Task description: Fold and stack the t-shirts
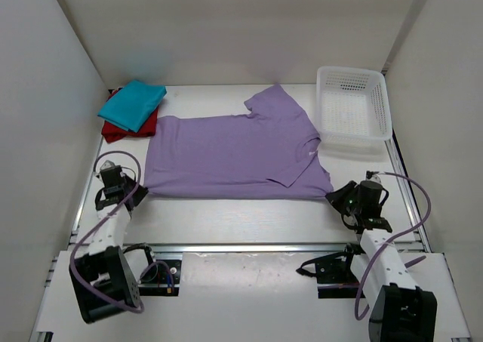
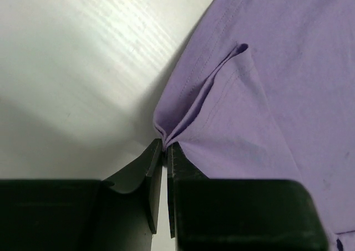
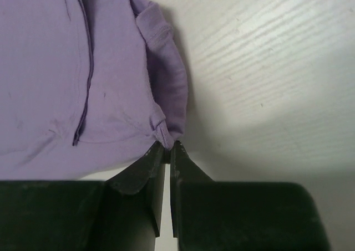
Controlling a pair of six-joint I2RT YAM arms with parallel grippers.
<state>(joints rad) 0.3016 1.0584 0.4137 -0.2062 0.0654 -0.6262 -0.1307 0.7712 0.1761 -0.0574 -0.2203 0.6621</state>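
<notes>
The pale lavender t-shirt [image 1: 234, 153] lies across the middle of the table with its near side folded over, one sleeve pointing to the back. My left gripper [image 1: 138, 189] is shut on its near left corner [image 2: 165, 133]. My right gripper [image 1: 332, 195] is shut on its near right corner [image 3: 166, 132]. The cloth bunches into small pleats at both pairs of fingertips. The teal-blue t-shirt [image 1: 132, 103] lies folded on top of the deep red t-shirt [image 1: 119, 130] at the back left.
A white plastic mesh basket [image 1: 353, 105] stands at the back right. White walls close in the table on the left, back and right. A metal rail [image 1: 249, 245] runs along the near edge.
</notes>
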